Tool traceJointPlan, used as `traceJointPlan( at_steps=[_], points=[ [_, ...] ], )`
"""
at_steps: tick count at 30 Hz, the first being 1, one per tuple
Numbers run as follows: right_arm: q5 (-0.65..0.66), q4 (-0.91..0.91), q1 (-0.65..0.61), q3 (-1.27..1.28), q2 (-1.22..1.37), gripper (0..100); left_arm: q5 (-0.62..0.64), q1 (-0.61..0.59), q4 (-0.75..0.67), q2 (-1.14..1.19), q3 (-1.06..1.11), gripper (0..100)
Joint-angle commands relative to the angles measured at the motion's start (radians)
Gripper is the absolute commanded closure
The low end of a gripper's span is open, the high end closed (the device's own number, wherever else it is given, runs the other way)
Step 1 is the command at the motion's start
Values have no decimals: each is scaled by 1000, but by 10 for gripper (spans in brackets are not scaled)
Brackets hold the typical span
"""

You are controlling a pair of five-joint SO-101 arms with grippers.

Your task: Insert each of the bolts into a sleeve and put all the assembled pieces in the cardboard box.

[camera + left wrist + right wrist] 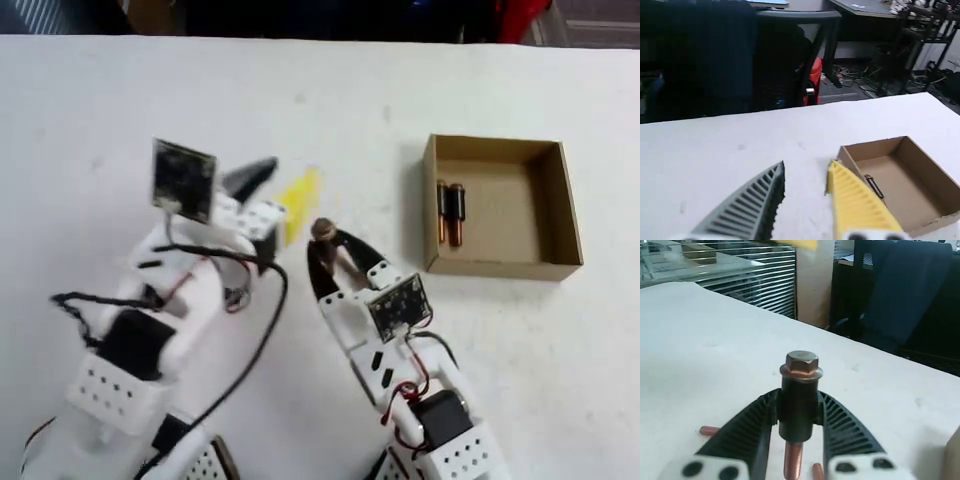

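Note:
My right gripper [329, 246] [799, 398] is shut on a black sleeve [797, 412] held upright above the table. A copper bolt [801, 365] runs through the sleeve, its hex head on top and its thread sticking out below. Seen from above, the bolt head [323, 230] lies left of the cardboard box [495, 268]. Two assembled pieces [449, 212] lie side by side inside the box. My left gripper [290, 176] [806, 170] hangs open with nothing between its grey finger and yellow finger [855, 205]. It points toward the box [872, 145], where one piece [873, 185] shows.
Two loose copper bolts [707, 430] [817, 472] lie on the white table beneath my right gripper. Black cables [250, 330] trail between the two arms. Chairs and desks stand beyond the table's far edge.

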Motion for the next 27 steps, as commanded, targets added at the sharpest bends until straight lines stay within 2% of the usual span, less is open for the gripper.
traceJointPlan(
  at_steps=[1, 2, 5, 11, 15, 24, 27],
  points=[
    [18, -7, 59, -25, -15, 981, -11, -104, 55, -2, -109, 962],
    [18, -8, 70, -25, -15, 981, -12, -128, 63, -2, -120, 983],
    [20, -5, 88, -25, -15, 981, -63, -179, 77, -21, -123, 961],
    [20, -2, 94, -25, -15, 981, -118, -183, 206, -197, -106, 976],
    [20, -2, 120, -25, -15, 981, -118, -196, 233, -329, 0, 976],
    [21, 1, 251, -32, -13, 981, -118, -348, 233, -659, 301, 976],
    [68, 44, 280, -66, -12, 981, -118, -369, 235, -748, 371, 976]
  ],
)
